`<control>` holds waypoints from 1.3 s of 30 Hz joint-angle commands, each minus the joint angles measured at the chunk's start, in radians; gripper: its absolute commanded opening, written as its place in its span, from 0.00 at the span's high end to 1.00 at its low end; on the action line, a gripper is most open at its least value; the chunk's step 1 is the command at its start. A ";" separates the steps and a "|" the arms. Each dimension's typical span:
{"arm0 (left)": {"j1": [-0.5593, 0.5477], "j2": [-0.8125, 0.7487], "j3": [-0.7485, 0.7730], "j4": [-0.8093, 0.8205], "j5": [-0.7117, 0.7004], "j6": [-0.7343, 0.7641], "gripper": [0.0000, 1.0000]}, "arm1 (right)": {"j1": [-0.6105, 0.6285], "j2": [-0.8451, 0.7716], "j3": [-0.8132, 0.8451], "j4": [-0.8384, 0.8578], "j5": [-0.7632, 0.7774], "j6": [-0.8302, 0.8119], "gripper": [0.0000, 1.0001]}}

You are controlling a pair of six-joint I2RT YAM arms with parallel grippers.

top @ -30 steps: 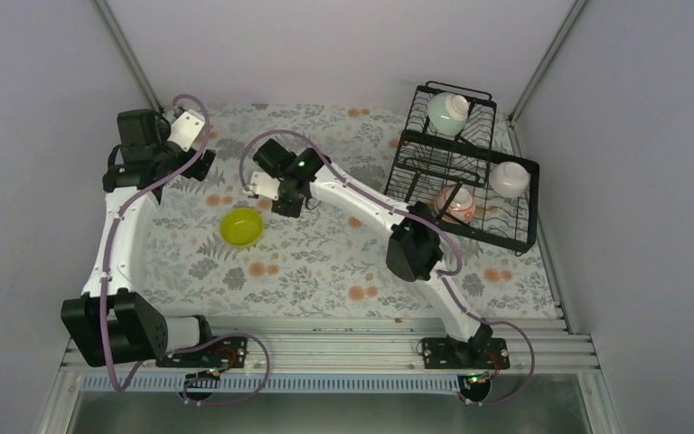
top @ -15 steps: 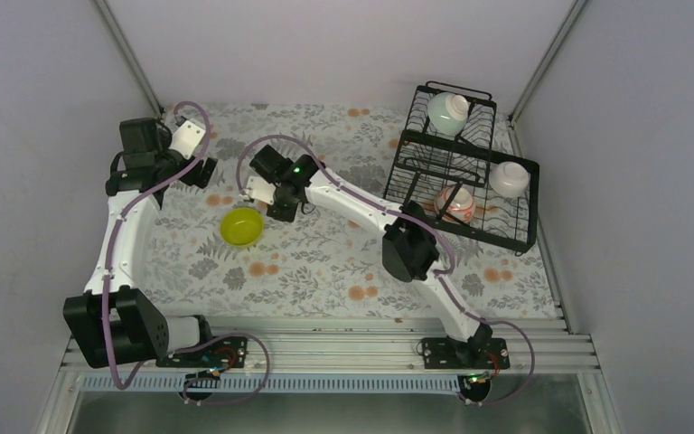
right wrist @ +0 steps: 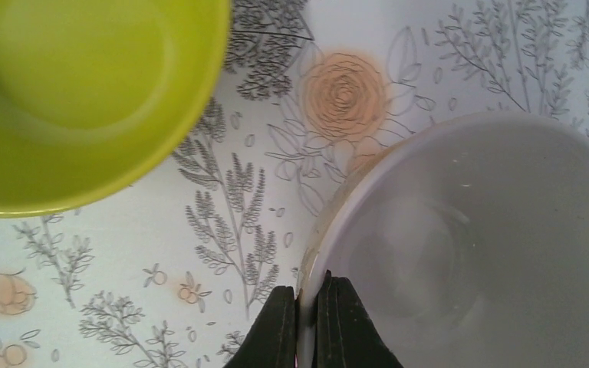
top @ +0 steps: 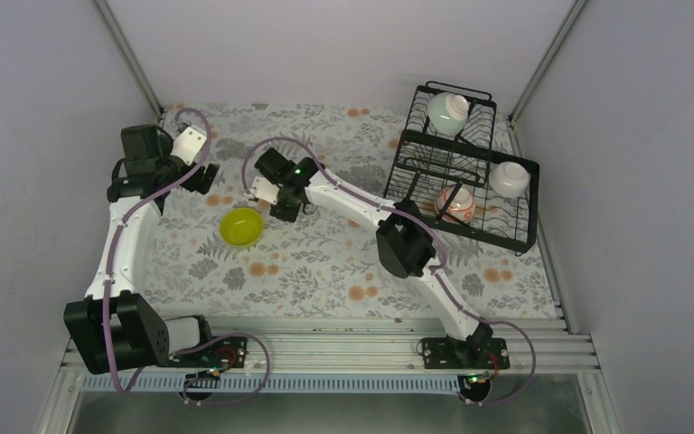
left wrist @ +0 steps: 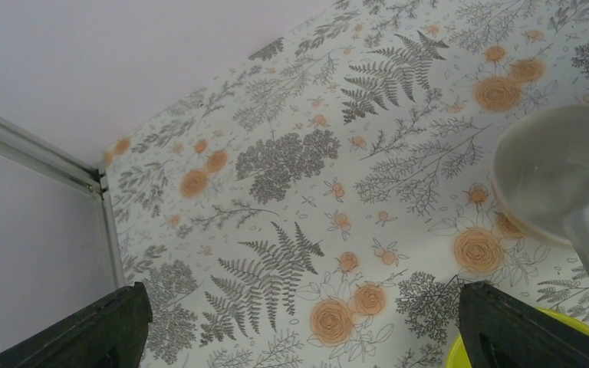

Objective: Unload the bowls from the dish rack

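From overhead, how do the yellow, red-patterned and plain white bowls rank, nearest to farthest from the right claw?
1. Yellow bowl, on the table beside the right claw.
2. Red-patterned bowl, inside the dish rack.
3. White bowl, rack's right end.

**Operator:** Right wrist view: which items are incomplete?

**Technician:** 2 bowls. The lime-yellow round bowl [right wrist: 84, 100] is blurred and cut by the top and left edges. The pale round bowl [right wrist: 468, 245] is cut by the right and bottom edges, and its outer colour cannot be determined. Of the right gripper [right wrist: 307, 310], only 2 black fingertips show.

**Operator:** Left wrist view?

**Technician:** The pale round bowl is blurred and cut by the right edge. The lime-yellow round bowl is a sliver at the bottom edge, which also cuts the fingers of the left gripper [left wrist: 301, 307].

**Operator:** Top view?

**Technician:** The pale round bowl cannot be made out at the right gripper. Wires of the black wire dish rack [top: 470, 149] cross the red-orange patterned white bowl [top: 456, 203]. Its pattern is too small to read.
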 commanded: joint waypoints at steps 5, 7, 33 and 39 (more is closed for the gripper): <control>0.011 -0.040 -0.026 0.018 0.033 0.001 0.00 | -0.053 0.002 0.006 0.095 -0.007 0.041 0.96; 0.011 -0.039 -0.026 0.014 0.038 0.001 0.00 | -0.060 0.003 0.005 0.096 -0.023 0.047 0.96; 0.011 -0.041 -0.027 0.008 0.060 -0.003 0.00 | -0.061 -0.154 -0.004 0.084 0.096 0.063 0.53; 0.011 -0.038 -0.021 0.016 0.073 -0.019 0.00 | -0.063 -0.433 -0.108 0.217 0.346 0.039 0.49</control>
